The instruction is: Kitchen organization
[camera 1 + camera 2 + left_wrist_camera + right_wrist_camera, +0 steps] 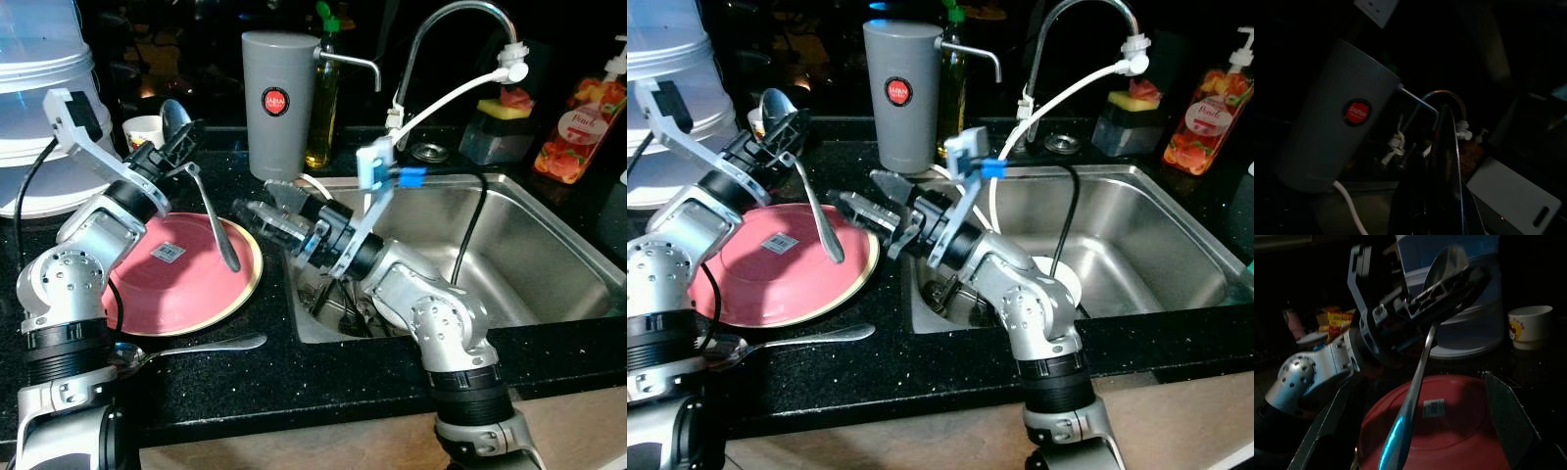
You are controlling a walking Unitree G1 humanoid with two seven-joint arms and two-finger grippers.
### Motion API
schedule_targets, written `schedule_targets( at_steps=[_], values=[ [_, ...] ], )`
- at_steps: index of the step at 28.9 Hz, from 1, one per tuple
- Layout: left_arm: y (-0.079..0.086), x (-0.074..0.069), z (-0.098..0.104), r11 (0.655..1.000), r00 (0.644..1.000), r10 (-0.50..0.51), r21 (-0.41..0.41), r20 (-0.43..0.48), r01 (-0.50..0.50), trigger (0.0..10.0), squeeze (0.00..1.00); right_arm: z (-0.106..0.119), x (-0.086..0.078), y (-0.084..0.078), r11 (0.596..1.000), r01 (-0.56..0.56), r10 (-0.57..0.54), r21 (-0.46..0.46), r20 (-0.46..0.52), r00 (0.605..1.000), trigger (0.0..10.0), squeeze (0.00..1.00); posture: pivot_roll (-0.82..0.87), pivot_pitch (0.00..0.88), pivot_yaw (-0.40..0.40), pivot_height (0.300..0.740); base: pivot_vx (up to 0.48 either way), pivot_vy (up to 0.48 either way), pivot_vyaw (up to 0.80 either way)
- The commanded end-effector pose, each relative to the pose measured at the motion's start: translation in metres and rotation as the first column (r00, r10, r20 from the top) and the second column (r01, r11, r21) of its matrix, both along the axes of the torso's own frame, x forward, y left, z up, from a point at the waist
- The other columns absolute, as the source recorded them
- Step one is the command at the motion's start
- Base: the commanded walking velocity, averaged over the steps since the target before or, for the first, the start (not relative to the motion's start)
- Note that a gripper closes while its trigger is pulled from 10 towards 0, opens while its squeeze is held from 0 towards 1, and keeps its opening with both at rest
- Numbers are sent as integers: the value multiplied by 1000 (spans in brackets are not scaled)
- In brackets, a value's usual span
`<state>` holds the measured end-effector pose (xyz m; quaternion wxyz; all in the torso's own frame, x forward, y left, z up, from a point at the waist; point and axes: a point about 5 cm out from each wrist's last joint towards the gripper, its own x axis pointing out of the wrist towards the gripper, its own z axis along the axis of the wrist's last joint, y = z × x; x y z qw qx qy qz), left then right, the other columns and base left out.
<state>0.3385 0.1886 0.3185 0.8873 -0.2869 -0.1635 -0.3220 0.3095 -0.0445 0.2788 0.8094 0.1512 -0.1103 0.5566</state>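
My left gripper (181,137) is shut on a large metal spoon (214,220), bowl up, handle hanging down over a pink plate (186,279) with a pale rim on the black counter. In the right wrist view the spoon (1415,396) hangs between that gripper's open fingers (1508,416). My right gripper (263,211) is open, just right of the spoon handle, at the sink's left edge. A second spoon (201,346) lies on the counter in front of the plate. A grey canister (280,103) with a red label stands behind.
A steel sink (549,245) with utensils at its left end lies to the right, under a faucet (460,29). Stacked white tubs (44,108) and a small cup (144,129) stand back left. An oil bottle (323,98), sponge holder (500,122) and soap bottle (578,122) line the back.
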Motion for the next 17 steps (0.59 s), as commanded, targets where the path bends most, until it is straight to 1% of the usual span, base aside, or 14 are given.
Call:
schedule_targets(
  at_steps=[1,3,11,12,15,17],
  values=[
    [-6,-2,2,999,999,-36,17,15,36,0,0,3,-4,0,1000,-10,10,-10,23,1000,10000,0,91,51,-10,740,0,0,0],
    [-9,-2,2,998,999,-50,42,21,49,0,0,4,-6,2,999,-32,32,-7,13,999,10000,0,89,45,-10,740,0,0,0],
    [-17,-5,-4,994,997,-79,76,16,77,0,0,6,-14,7,994,-106,106,19,-24,994,10000,0,85,39,-10,740,0,0,0],
    [-20,-5,-6,993,997,-82,84,16,80,0,0,3,-17,11,991,-137,137,-1,-34,990,10000,0,82,37,-10,740,0,0,0],
    [-23,-5,-6,992,996,-87,92,19,85,0,0,-2,-21,16,987,-158,156,-33,-55,986,10000,0,81,36,-12,740,0,0,0],
    [-25,-5,-7,991,996,-91,99,20,88,0,0,-5,-23,20,984,-175,172,-38,-74,982,10000,0,81,38,-15,740,0,0,0]
  ],
)
